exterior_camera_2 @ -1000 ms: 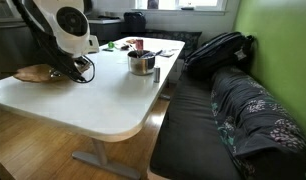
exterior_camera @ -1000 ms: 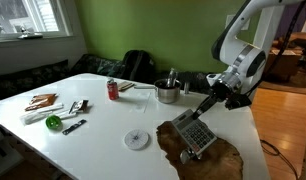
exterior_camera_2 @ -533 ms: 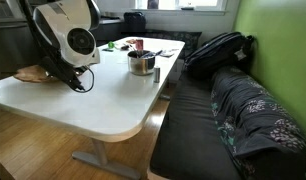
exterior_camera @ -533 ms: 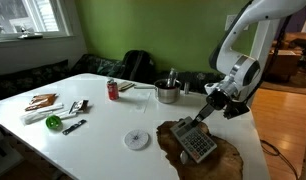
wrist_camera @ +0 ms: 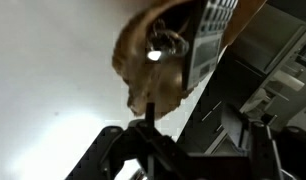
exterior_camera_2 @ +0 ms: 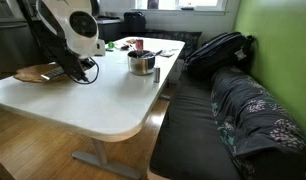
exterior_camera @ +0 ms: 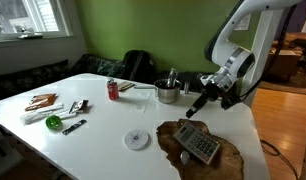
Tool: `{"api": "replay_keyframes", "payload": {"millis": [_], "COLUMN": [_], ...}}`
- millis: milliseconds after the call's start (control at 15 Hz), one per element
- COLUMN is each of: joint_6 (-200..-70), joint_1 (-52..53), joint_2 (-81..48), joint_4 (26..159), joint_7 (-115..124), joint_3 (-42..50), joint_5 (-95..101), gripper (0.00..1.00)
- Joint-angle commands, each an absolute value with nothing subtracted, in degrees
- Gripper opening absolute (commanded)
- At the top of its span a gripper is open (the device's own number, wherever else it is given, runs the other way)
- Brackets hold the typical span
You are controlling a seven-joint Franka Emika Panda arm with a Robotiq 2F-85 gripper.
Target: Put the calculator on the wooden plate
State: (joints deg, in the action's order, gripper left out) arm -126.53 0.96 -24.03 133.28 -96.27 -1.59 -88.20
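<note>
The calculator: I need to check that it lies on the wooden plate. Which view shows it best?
An exterior view: the calculator lies flat, keys up, uncovered, on the wooden plate. The wrist view shows only part of its keys, cut by the top edge. In an exterior view from afar, the plate is near edge-on and the calculator is hard to make out.

White arm (exterior_camera: pixel 237 32) arched high; gripper (exterior_camera: pixel 194 108) tilted downward; fingers (wrist_camera: pixel 111 152) apart, empty

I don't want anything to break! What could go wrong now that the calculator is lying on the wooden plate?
The arm holds its open jaws near the pot and the calculator, so a careless swing might knock either. The wooden plate sits near a corner of the table; a bump could maybe push it off.
</note>
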Motion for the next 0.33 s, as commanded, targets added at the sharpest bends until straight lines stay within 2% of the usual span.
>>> {"api": "replay_keyframes", "payload": {"millis": [0,133,200,267], "joint_6": [-136.8,-140.3,-137.2,-138.6], "joint_1": [6.1,7.9,5.9,6.7], "joint_2": [-10.9,-7.0,-12.1,-9.7], "joint_4": [137.3,136.3,133.9,134.0], "joint_7": [-94.0,-94.4,-94.8,-94.5], "joint_3": [-2.1,-3.6,-3.1,-3.8], "joint_5": [-88.2,-85.3,-87.2,-86.7], "gripper": [0.99,1.0,0.98,1.0]}}
